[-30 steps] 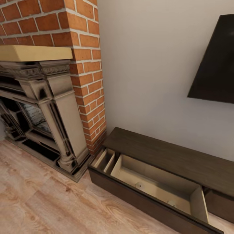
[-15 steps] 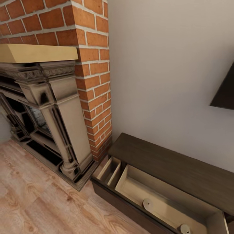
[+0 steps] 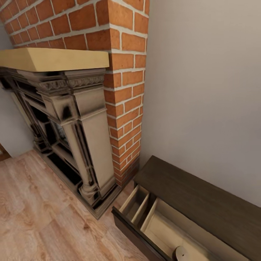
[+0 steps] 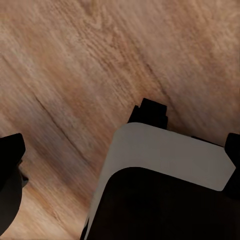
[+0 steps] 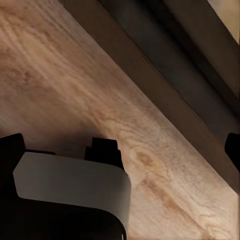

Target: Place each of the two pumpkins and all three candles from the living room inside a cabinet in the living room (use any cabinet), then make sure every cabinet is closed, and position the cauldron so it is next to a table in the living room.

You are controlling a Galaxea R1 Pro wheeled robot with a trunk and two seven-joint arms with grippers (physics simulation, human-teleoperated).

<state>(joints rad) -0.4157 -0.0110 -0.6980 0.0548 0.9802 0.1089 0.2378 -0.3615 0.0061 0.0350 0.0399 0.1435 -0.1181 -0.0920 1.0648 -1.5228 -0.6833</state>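
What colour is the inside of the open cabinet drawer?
Pale beige, against the dark brown cabinet. The drawer shows best in the head view.

Dark brown cabinet (image 3: 203, 195), red-orange brick chimney (image 3: 119, 65)

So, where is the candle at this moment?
In the head view, one candle stands inside the open drawer of the cabinet, at the picture's bottom edge, right of the fireplace.

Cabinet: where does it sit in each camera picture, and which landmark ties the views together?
Head view: cabinet at lower right, its drawer pulled open, beside the brick column.
Right wrist view: cabinet as a dark diagonal band, upper right.
Left wrist view: looks down at floor planks.
Shared landmark: the wooden floor.
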